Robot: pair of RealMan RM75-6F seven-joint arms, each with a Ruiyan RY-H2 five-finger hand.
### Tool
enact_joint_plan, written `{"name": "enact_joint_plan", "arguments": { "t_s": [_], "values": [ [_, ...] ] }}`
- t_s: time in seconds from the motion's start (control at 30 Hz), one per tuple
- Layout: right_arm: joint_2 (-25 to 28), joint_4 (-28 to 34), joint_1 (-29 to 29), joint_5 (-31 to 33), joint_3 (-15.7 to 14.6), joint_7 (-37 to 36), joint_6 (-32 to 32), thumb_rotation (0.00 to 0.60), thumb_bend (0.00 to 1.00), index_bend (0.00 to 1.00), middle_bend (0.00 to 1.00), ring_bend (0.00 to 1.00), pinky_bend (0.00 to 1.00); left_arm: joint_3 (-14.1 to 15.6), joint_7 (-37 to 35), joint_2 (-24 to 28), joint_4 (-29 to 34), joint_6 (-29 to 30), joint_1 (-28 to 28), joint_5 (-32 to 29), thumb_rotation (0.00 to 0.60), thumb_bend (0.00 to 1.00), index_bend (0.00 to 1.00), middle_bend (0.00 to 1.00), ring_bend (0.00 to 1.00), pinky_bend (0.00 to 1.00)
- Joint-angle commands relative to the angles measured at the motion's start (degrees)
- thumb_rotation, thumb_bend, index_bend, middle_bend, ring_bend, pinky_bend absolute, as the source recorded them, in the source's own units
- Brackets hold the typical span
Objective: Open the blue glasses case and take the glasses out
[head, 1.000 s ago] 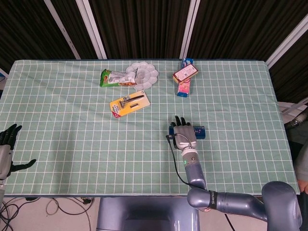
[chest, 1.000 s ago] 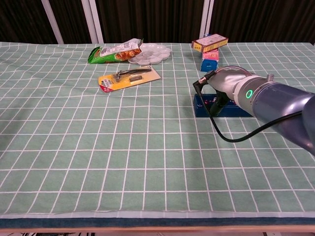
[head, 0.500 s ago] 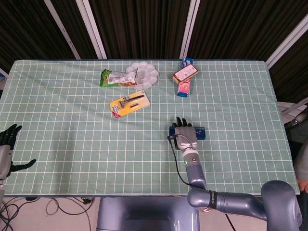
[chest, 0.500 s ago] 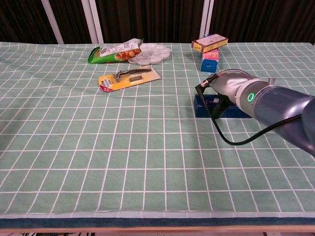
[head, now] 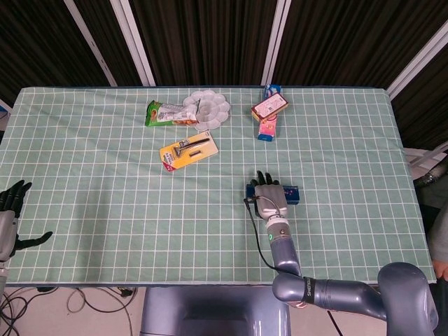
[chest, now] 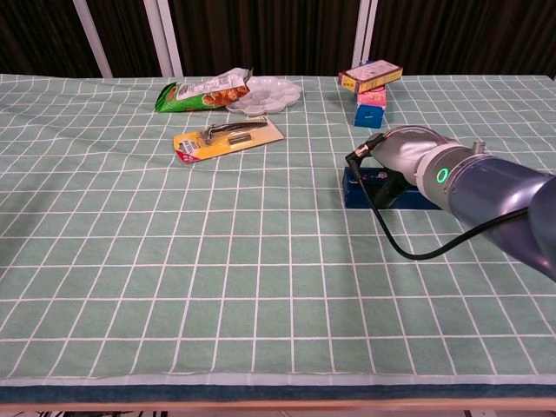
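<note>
Right hand [head: 269,196]: lies palm-down on the blue glasses case [head: 292,192], fingers draped over its far edge; a firm grip cannot be told.
Left hand [head: 10,210]: empty, fingers spread, at the near left tabletop [head: 105,203] edge.
Case position: right of centre, lid closed.
Glasses: unseen, judged inside.
Progress: opening and removal not yet done.
Beyond: razor pack [head: 187,151], snack bag [head: 165,113], white palette [head: 207,108], small boxes [head: 269,112] at the far side.

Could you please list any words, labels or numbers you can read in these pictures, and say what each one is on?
None can be read.
Razor card: print blurred.
Snack bag: print too small.
Two boxes: labels illegible.
Blue glasses case: small marking, unreadable, partly under the right hand.
</note>
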State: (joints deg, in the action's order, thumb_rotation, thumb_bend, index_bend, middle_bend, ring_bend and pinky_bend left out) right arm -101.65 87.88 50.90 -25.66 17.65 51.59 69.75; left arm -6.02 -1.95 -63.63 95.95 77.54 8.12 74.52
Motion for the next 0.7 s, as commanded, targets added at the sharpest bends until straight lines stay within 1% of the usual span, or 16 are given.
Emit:
{"name": "enact_joint_plan", "arguments": {
  "t_s": [0.03,0.2,0.37,0.6,0.67,0.7],
  "values": [
    [0.0,0.0,0.0,0.1,0.0,0.0,0.0,0.600,0.74,0.22,0.00,0.00,0.21,0.0,0.0,0.0,0.0,0.0,0.0,0.0,0.600,0.02,0.00,0.00,0.00,0.00],
    [0.0,0.0,0.0,0.3,-0.1,-0.1,0.1,0.600,0.78,0.23,0.00,0.00,0.21,0.0,-0.1,0.1,0.0,0.1,0.0,0.0,0.600,0.02,0.00,0.00,0.00,0.00],
    [0.0,-1.1,0.4,0.2,-0.2,0.1,-0.2,0.600,0.78,0.23,0.00,0.00,0.21,0.0,-0.2,0.1,0.1,0.1,-0.1,0.0,0.600,0.02,0.00,0.00,0.00,0.00],
    [0.0,-4.5,1.0,0.1,0.1,0.1,-1.2,0.600,0.76,0.23,0.00,0.00,0.21,-0.1,-0.4,0.2,0.1,0.2,-0.2,-0.2,0.600,0.02,0.00,0.00,0.00,0.00],
    [0.1,-5.1,1.2,-0.1,0.4,0.0,-1.2,0.600,0.74,0.23,0.00,0.00,0.21,-0.1,-0.5,0.2,0.1,0.2,-0.2,-0.3,0.600,0.02,0.00,0.00,0.00,0.00],
    [0.2,-5.4,1.2,-0.2,0.5,0.0,-1.2,0.600,0.71,0.22,0.00,0.00,0.21,-0.1,-0.5,0.2,0.1,0.2,-0.2,-0.3,0.600,0.02,0.00,0.00,0.00,0.00]
  ]
}}
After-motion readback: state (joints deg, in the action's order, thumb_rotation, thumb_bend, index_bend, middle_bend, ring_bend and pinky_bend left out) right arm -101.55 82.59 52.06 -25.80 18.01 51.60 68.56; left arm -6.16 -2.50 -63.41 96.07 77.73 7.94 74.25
